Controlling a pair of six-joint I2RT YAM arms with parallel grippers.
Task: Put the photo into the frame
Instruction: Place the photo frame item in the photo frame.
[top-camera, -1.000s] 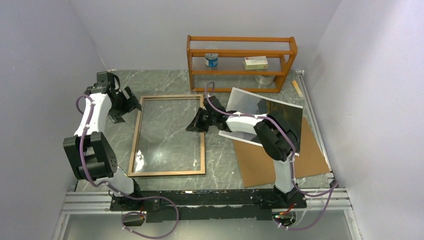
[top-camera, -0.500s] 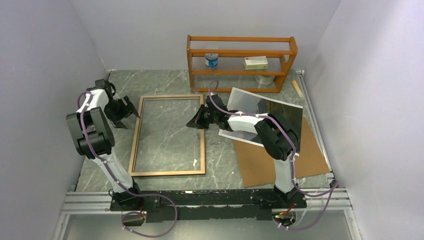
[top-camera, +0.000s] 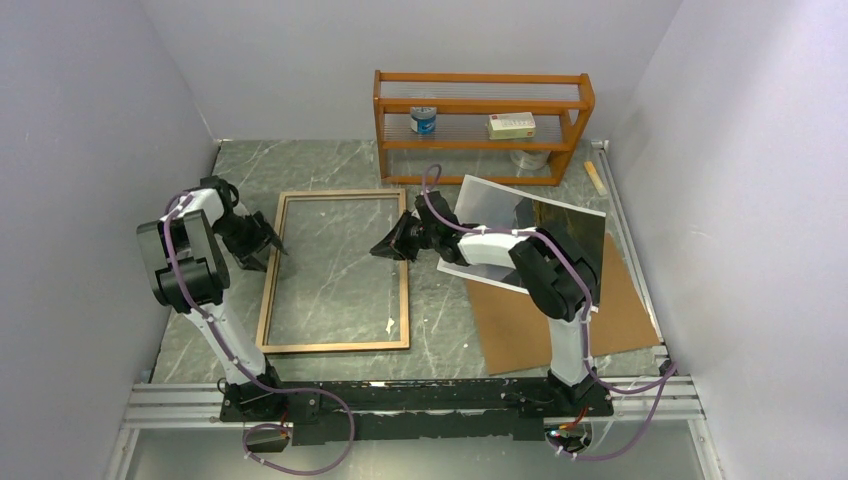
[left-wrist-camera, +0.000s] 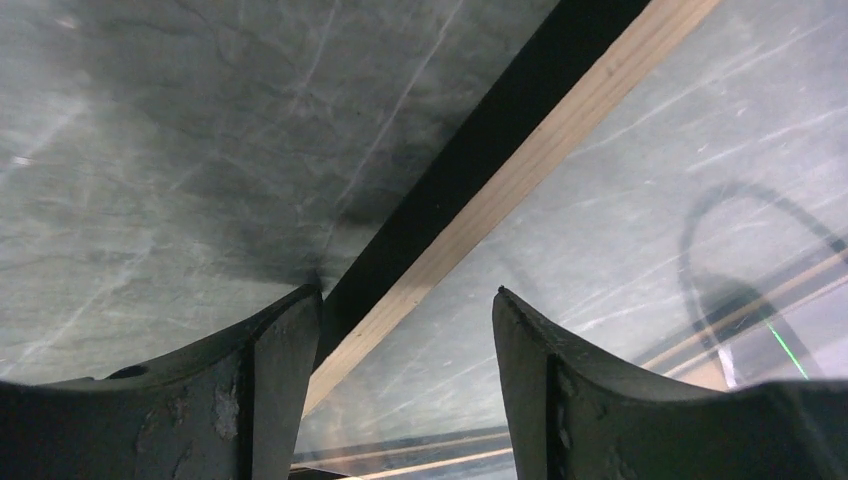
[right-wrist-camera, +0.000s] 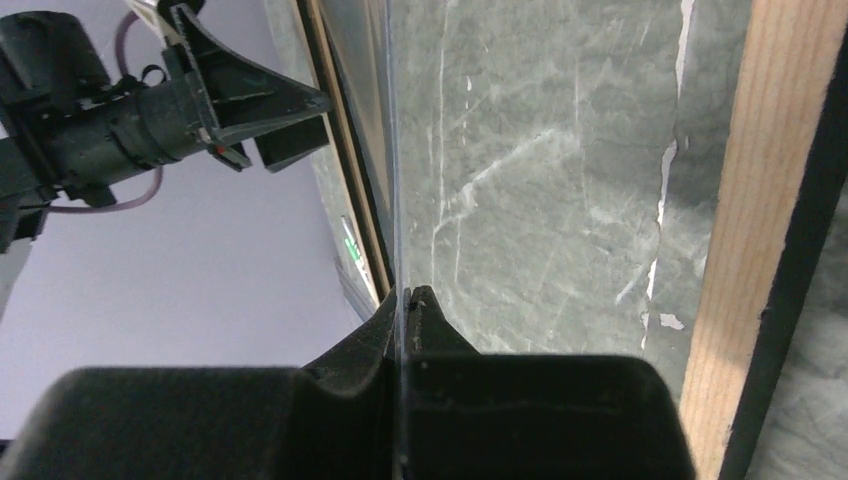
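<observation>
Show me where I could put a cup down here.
The table is bare behind the frame, left of the shelf rack, and in the near strip between frame and cardboard. Crowded: the left pincer straddles the frame's left rail, the right pincer pinches its clear pane; the photo covers the right.

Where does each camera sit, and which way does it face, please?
Top external: above and behind the arm bases, looking down at the table, frame and photo; both arms show whole.
Left wrist: on the left arm, looking down past the open left end effector, which straddles the frame's left rail.
Right wrist: on the right arm, looking across the frame; right end effector shut on a clear pane.
Shared: the right wrist view also shows the left end effector.
</observation>
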